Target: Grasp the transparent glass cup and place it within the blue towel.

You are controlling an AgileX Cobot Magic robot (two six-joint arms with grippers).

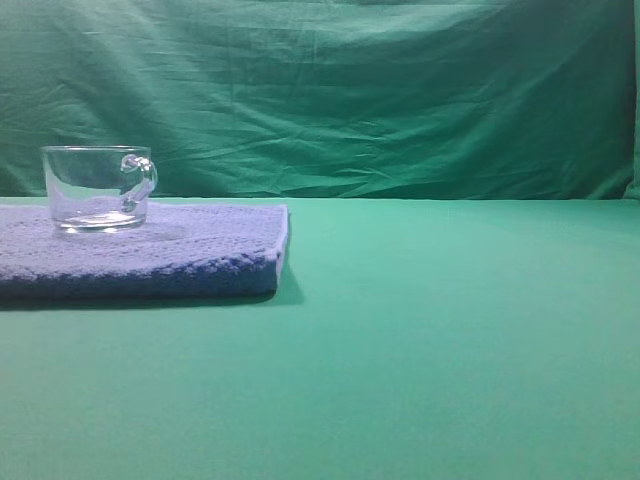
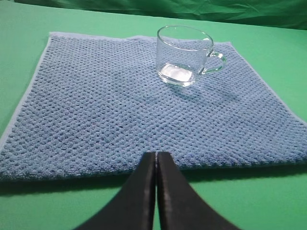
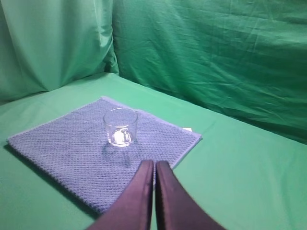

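1. Transparent glass cup (image 2: 184, 55) stands upright on the blue towel (image 2: 120, 115), toward its far right part in the left wrist view, handle pointing right; nothing touches it.
2. Handling, as a judgement: rigid, smooth glass with a thick base, likely weighty for its size, slippery on bare pads and breakable if dropped or knocked. The straight wall across the rim, or the small loop handle (image 2: 216, 62), looks like the place to take hold.
3. Judged against the task, the cup already sits within the towel, so little seems left to do.
4. Left gripper (image 2: 156, 160) hovers at the towel's near edge, jaws pressed together and empty. Right gripper (image 3: 154, 167) is likewise closed on nothing, well apart from the cup.
5. The towel is a nubby, thick pad, soft enough to cushion the glass, lying flat on a green tabletop (image 1: 450, 330).
6. A creased green cloth backdrop (image 1: 400, 100) hangs behind.
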